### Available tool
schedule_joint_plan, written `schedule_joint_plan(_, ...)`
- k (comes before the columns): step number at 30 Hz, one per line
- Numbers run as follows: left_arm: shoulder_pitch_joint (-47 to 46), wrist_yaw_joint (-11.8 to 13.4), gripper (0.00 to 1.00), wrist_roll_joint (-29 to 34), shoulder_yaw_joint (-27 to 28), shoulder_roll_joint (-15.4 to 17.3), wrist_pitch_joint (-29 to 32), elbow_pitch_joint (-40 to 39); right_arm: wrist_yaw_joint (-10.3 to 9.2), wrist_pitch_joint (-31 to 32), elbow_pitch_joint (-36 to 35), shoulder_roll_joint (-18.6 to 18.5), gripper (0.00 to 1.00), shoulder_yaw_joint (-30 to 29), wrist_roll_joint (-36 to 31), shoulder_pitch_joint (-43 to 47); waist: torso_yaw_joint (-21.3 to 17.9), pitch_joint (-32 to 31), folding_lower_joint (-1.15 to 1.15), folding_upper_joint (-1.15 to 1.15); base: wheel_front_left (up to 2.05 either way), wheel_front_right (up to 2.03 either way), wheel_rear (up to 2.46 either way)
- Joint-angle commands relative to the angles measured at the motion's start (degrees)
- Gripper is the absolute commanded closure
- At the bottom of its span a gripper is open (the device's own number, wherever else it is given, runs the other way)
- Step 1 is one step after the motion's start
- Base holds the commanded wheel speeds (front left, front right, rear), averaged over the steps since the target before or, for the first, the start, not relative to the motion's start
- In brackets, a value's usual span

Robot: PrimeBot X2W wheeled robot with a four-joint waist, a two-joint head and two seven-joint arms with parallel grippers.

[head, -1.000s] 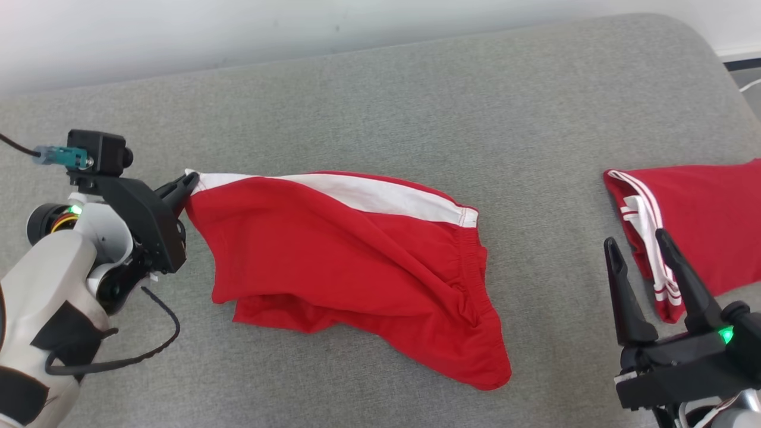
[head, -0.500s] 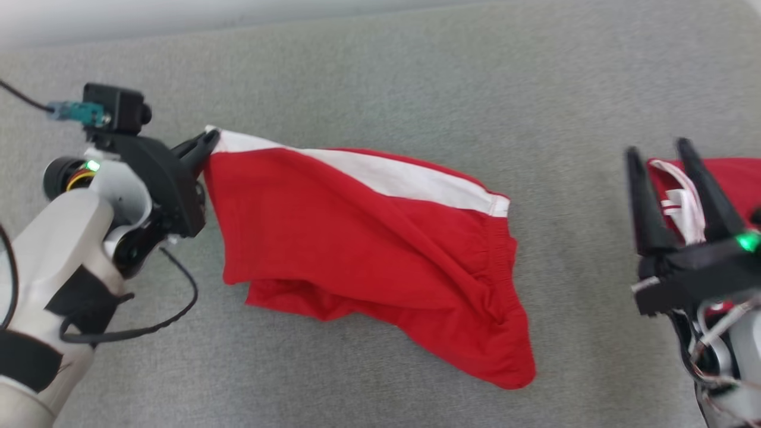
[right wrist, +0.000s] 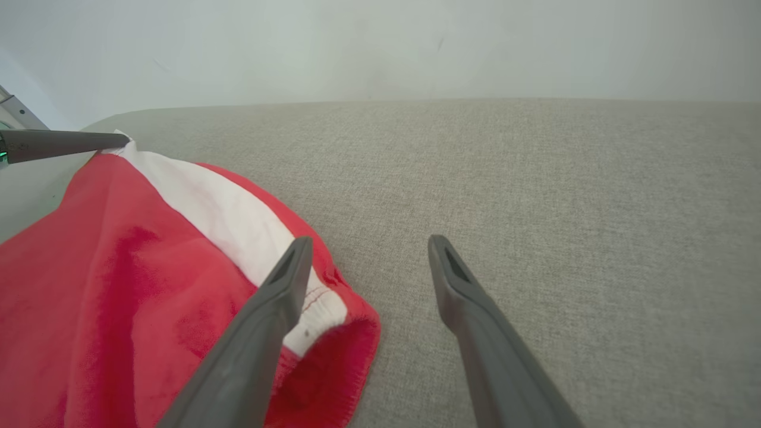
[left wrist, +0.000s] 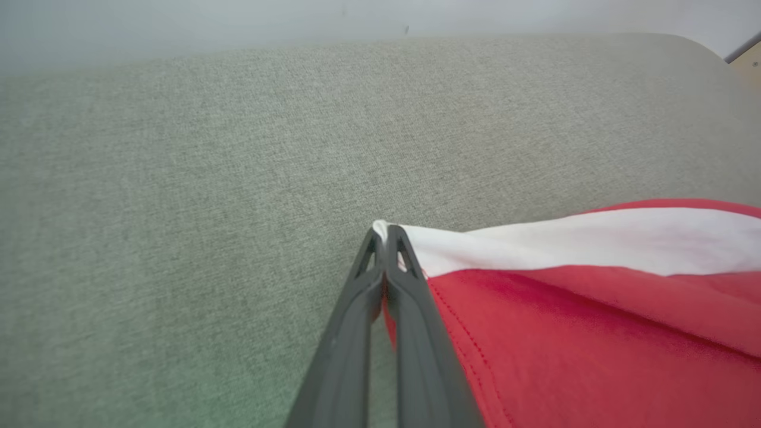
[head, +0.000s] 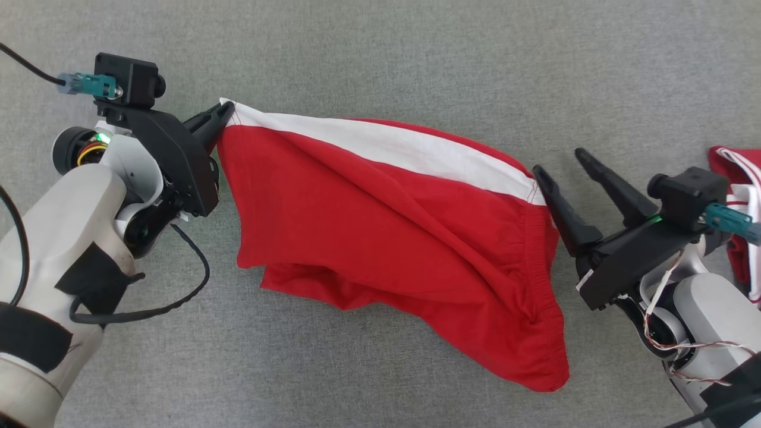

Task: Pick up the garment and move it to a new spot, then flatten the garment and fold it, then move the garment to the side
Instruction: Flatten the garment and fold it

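Red shorts (head: 380, 238) with a white side stripe are seen mid-frame on the grey cushion (head: 416, 53). One hem corner at 10 o'clock is pinched in the left gripper (head: 221, 116), jaws clamped tight on the fabric. That corner looks raised; the rest is draped and bunched toward 5 o'clock. The right gripper (head: 559, 161) is spread wide, with nothing held, its near finger just beside the waistband corner at 3 o'clock. A second red garment (head: 740, 261) is noted at the 3 o'clock edge. Progress is judged early: one corner gripped, second not yet grasped. Flattening, folding and side placement are left.
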Motion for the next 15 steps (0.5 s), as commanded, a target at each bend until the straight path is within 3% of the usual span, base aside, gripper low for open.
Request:
schedule_joint_plan(1, -0.5, 0.0, 1.00, -0.6, -0.4, 0.2, -0.5, 0.4, -0.06, 0.3, 0.3, -0.9, 0.00, 1.0, 1.3, -0.9, 0.3, 0.5, -0.01, 0.00, 0.00, 0.00, 0.00)
schedule_joint_plan(7, -1.1, 0.0, 1.00, -1.5, -1.4, 0.1, -1.1, 1.1, -0.06, 3.0, 0.7, -3.9, 0.00, 7.2, 6.7, -3.1, 0.2, 0.7, -0.01, 0.00, 0.00, 0.00, 0.00)
schedule_joint_plan(8, -1.1, 0.0, 1.00, -1.7, -1.6, 0.0, -1.3, 1.2, -0.05, 3.5, 0.5, -4.4, 0.28, 8.2, 7.5, -3.4, 0.1, 0.7, -0.01, 0.00, 0.00, 0.00, 0.00)
schedule_joint_plan(9, -1.1, 0.0, 1.00, -1.7, -1.7, 0.0, -1.5, 1.3, -0.06, 3.8, 0.4, -5.0, 0.65, 9.1, 8.3, -3.8, 0.1, 0.6, -0.01, 0.00, 0.00, 0.00, 0.00)
schedule_joint_plan(10, -1.2, 0.0, 1.00, -1.8, -1.9, 0.0, -1.6, 1.4, -0.06, 4.2, 0.2, -5.5, 0.95, 10.0, 9.3, -4.1, 0.1, 0.6, -0.01, 0.00, 0.00, 0.00, 0.00)
schedule_joint_plan(11, -1.4, 0.0, 1.00, -1.9, -2.2, -0.2, -1.9, 1.6, -0.06, 3.3, 0.2, -6.5, 1.00, 10.7, 9.6, -5.0, 0.0, 0.5, -0.01, 0.00, 0.00, 0.00, 0.00)
schedule_joint_plan(15, -1.7, 0.0, 1.00, -2.3, -2.8, 0.0, -3.1, 1.7, -0.06, 0.2, 1.0, -7.1, 1.00, 9.8, 9.6, -6.1, -0.2, -0.1, -0.01, 0.00, 0.00, 0.00, 0.00)
